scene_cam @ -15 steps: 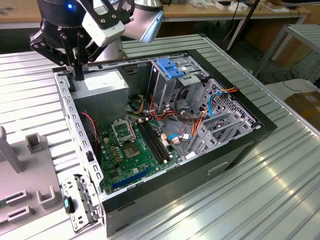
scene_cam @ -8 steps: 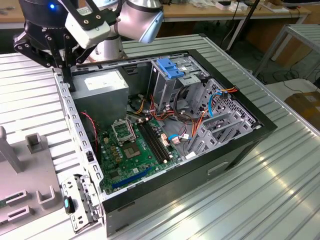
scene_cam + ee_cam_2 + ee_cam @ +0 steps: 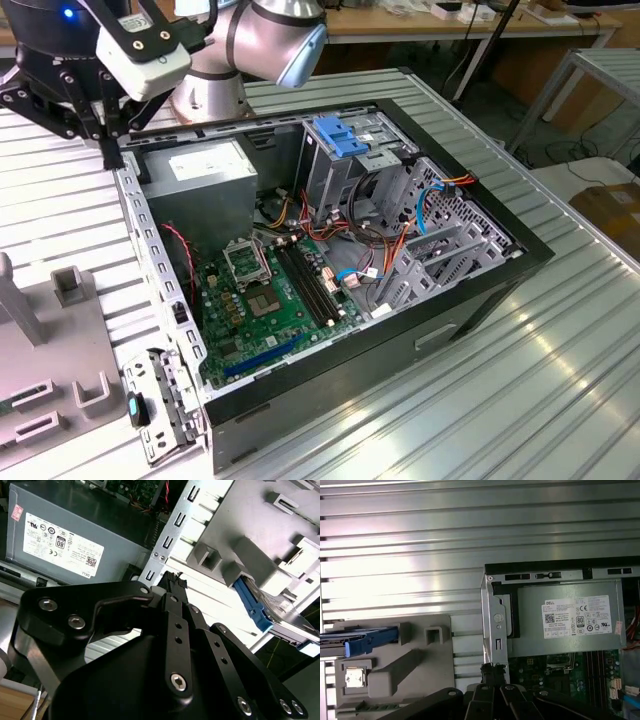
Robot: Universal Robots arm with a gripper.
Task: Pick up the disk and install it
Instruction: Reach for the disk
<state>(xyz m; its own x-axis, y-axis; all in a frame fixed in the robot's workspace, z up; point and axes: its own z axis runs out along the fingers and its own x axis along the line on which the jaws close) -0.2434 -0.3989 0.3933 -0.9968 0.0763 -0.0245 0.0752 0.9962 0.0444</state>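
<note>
The disk point(image 3: 355, 641), a flat drive with a blue plastic frame along its edge, rests in a slot of the grey fixture point(image 3: 410, 665) on the table beside the computer case; it also shows in the second wrist view point(image 3: 262, 611). My gripper point(image 3: 492, 669) hovers over the corner of the case wall next to the power supply, well apart from the disk. Its black fingers point(image 3: 172, 582) meet at the tips with nothing between them. In the exterior view the gripper point(image 3: 106, 150) hangs above the case's far left corner.
The open computer case point(image 3: 480, 300) lies on a ribbed metal table point(image 3: 520, 400). Inside are a grey power-supply box point(image 3: 205, 170), a green motherboard point(image 3: 270, 300), cables and a drive cage with a blue bracket point(image 3: 338, 135). The grey fixture point(image 3: 60, 370) sits at the exterior view's left.
</note>
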